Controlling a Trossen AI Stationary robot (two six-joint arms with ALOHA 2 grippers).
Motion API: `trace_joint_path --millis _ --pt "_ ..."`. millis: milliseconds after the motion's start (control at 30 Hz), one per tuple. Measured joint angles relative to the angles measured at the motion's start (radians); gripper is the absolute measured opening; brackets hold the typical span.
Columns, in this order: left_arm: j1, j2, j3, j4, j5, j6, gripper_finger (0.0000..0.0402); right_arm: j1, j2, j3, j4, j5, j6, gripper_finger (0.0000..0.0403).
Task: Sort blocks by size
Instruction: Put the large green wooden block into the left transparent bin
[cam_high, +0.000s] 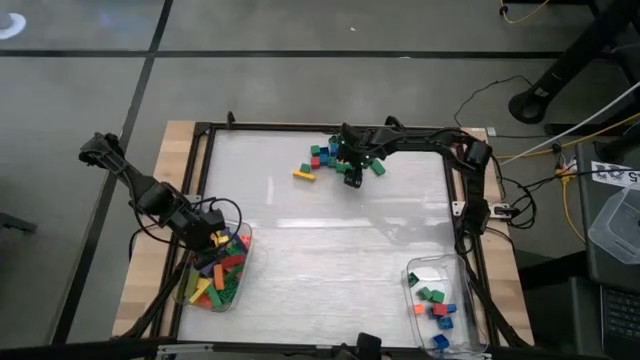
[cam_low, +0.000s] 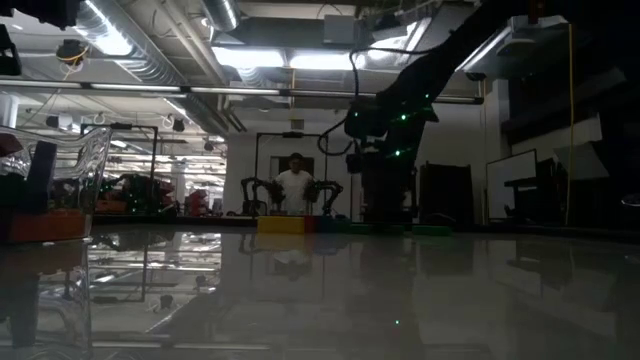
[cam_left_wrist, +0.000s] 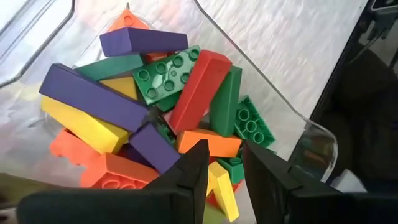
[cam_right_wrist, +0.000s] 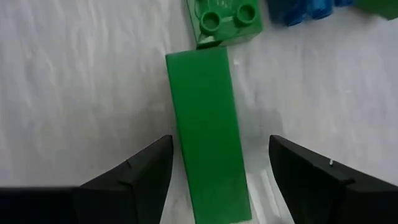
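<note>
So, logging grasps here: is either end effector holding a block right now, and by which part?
Neither. The right end effector is open astride a long green block; the left end effector hangs empty above the tub's blocks.

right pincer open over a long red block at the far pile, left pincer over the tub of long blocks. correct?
Not quite: the long block between the right pincer's open fingers is green, not red, as the right wrist view shows. The rest stands: it is at the far pile, and the left pincer is over the tub of long blocks.
</note>
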Motion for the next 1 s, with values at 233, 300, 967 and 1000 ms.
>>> trace_joint_path --millis 233,300,967,1000 --pt "0.000 0.024 0.000 0.002 -0.032 0.080 0.0086 -0.001 0.026 0.004 -0.002 -0.061 0.000 0.0246" --pt "0.000 0.030 0.000 0.009 -0.064 0.125 0.0086 -0.003 0.026 0.003 -0.002 -0.108 0.000 0.0222" --pt "0.026 0.236 -0.001 0.316 -0.649 0.669 0.0086 0.111 0.034 0.043 0.102 -0.861 0.164 0.0122" --pt "0.036 0.259 -0.001 0.339 -0.651 0.695 0.0086 0.133 0.034 0.043 0.126 -0.863 0.167 0.0122"
